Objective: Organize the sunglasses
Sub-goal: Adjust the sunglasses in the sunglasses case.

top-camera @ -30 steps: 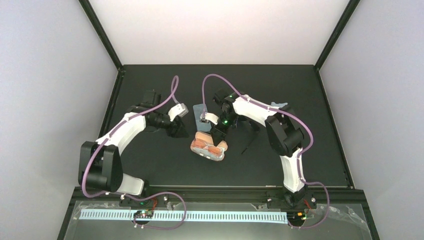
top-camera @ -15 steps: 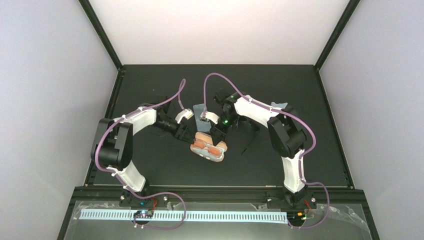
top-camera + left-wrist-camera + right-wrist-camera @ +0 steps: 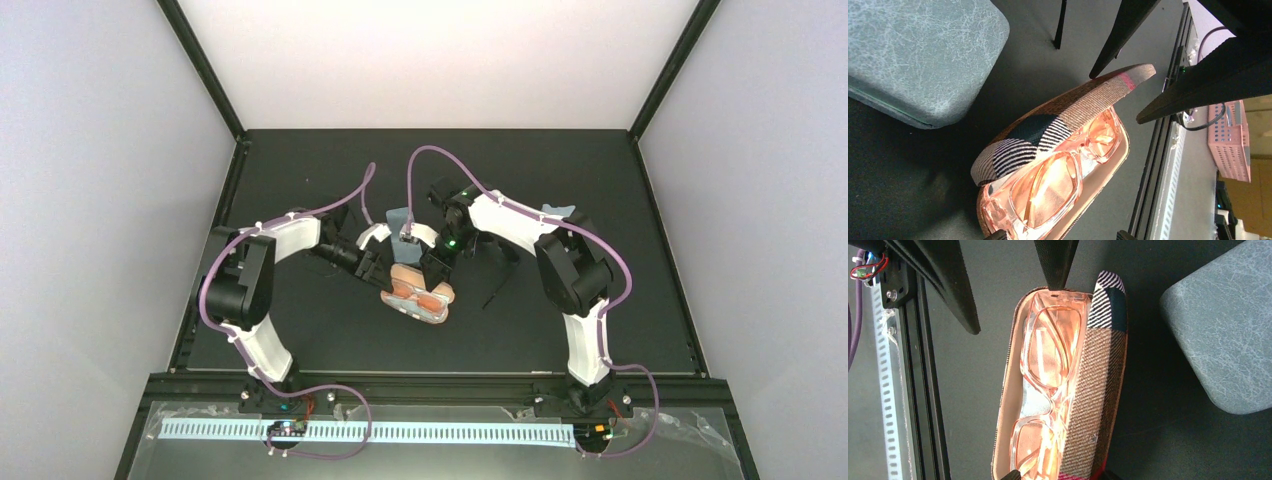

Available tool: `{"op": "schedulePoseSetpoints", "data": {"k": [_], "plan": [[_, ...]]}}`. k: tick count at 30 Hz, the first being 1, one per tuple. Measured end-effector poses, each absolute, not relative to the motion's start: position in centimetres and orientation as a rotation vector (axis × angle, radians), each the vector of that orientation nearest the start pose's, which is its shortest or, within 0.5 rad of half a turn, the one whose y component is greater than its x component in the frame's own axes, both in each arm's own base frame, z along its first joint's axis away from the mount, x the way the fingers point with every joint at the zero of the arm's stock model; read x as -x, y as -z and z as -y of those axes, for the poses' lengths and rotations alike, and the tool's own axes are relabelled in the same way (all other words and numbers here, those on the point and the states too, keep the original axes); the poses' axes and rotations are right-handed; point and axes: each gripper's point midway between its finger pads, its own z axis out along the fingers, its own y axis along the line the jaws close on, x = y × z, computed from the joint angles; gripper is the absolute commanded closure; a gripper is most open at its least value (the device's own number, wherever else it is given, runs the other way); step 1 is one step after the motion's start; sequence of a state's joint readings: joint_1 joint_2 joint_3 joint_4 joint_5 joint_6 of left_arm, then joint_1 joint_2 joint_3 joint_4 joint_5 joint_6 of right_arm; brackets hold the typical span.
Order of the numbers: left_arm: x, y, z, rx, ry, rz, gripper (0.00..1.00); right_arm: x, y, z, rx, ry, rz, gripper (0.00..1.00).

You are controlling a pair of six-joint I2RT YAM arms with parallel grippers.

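Note:
The reddish-brown sunglasses (image 3: 1058, 185) lie folded inside an open tan plaid case (image 3: 424, 300), whose lid (image 3: 1100, 365) stands half raised over them. My left gripper (image 3: 1062, 235) is open, its tips straddling the case's near end; in the top view it (image 3: 383, 268) sits at the case's left. My right gripper (image 3: 1058, 476) is open, its tips on either side of the case's other end, and shows in the top view (image 3: 432, 272) too. The black sunglasses (image 3: 494, 290) lie right of the case, partly hidden by the right arm.
A closed blue-grey case (image 3: 399, 217) lies just behind the plaid case and shows in both wrist views (image 3: 918, 55) (image 3: 1220, 335). A light blue cloth (image 3: 558, 212) peeks out behind the right arm. The table's front rail (image 3: 923, 390) runs near the case.
The left arm has swung in and its gripper has moved right, from beside the blue-grey case to the left end of the plaid case. The right gripper has barely moved.

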State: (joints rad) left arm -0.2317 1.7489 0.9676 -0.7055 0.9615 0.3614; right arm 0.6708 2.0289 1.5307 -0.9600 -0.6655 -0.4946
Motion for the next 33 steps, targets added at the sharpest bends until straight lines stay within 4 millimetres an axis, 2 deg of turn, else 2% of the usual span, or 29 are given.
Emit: {"op": "schedulePoseSetpoints", "data": {"k": [15,24,33], "plan": [[-25.1,-7.5,21.4,-0.850,1.422,-2.532,0.43,-25.1,-7.8,-33.4,1.654,-1.018,-2.400,0.57],[-25.2,-7.6,21.3,-0.858,1.399,-2.531,0.37,-25.0,-7.8,-33.2,1.655,-1.001,-2.397,0.56],[-26.0,-10.6,20.8,-0.963,1.225,-2.381,0.26,-25.3,-8.6,-33.0,1.653,-0.952,-2.369,0.57]]}}
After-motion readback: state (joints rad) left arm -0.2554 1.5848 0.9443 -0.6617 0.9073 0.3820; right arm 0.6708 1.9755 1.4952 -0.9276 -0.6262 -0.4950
